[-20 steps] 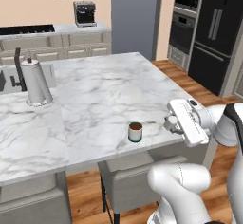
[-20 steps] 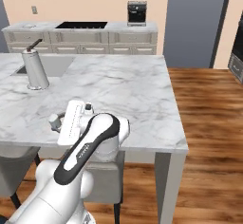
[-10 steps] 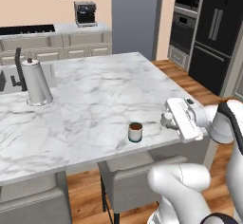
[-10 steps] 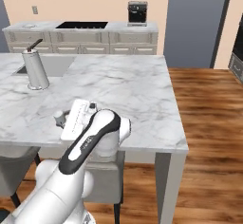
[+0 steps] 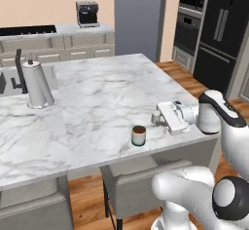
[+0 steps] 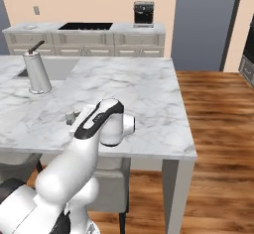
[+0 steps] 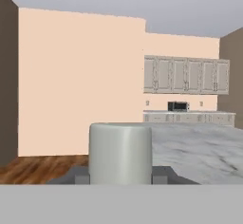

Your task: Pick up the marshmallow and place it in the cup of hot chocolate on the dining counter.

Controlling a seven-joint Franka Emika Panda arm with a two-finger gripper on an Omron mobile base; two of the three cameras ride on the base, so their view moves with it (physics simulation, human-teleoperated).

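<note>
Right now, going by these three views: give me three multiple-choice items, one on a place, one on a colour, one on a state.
1. Where does the cup of hot chocolate stand?
A. In the sink
B. On the dining counter near its front edge, close to the claw
C. On the back counter by the coffee machine

2. What colour is the liquid in the cup?
A. Dark brown
B. White
C. Orange

3. What is the claw doing?
A. Open over the cup
B. Shut on nothing
C. Shut on the marshmallow

Answers:
1 B: the left base view shows the cup of hot chocolate on the dining counter, beside the claw.
2 A: the surface inside the rim is dark brown.
3 C: in the hand view the marshmallow sits between the two finger tips.
</note>
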